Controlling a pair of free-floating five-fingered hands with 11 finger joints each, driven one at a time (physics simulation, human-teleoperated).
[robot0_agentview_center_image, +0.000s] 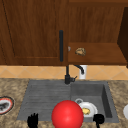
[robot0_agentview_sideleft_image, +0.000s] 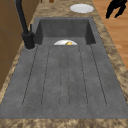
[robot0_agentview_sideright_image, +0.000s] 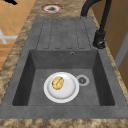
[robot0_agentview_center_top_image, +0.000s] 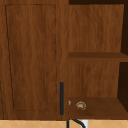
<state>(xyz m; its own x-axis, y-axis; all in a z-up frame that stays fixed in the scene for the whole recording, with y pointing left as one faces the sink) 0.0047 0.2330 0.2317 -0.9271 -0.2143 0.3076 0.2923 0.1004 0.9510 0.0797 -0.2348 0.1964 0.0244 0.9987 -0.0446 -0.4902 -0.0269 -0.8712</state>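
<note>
The plate (robot0_agentview_center_image: 93, 107) lies flat on the floor of the sink (robot0_agentview_center_image: 42, 95), in the basin at the sink's right end, with a yellow piece of food (robot0_agentview_sideright_image: 57, 83) resting on its middle.

1. Nearest you, at the sink's front edge, locate the two hands.
   - The left hand (robot0_agentview_center_image: 32, 120) hangs off the sink's front left corner, fingers straight and pointing up. It holds nothing.
   - The right hand (robot0_agentview_center_image: 99, 119) hangs at the sink's front right, fingers open and spread apart. It holds nothing.
2. Note the red ball (robot0_agentview_center_image: 67, 114) between the two hands, at the middle of the sink's front edge. It covers the plate's left rim in the front view.
3. Check the key relation. The plate sits just behind and to the left of the right hand, and lower, down in the basin. The right hand is the nearer one; the left hand is well apart, across the sink's ribbed draining board. The plate is round, so no long axis applies.
4. Further back, the drain (robot0_agentview_sideright_image: 82, 80) lies just beside the plate, toward the sink's rear.
5. At the sink's rear edge stands the black tap (robot0_agentview_center_image: 67, 75).
</note>
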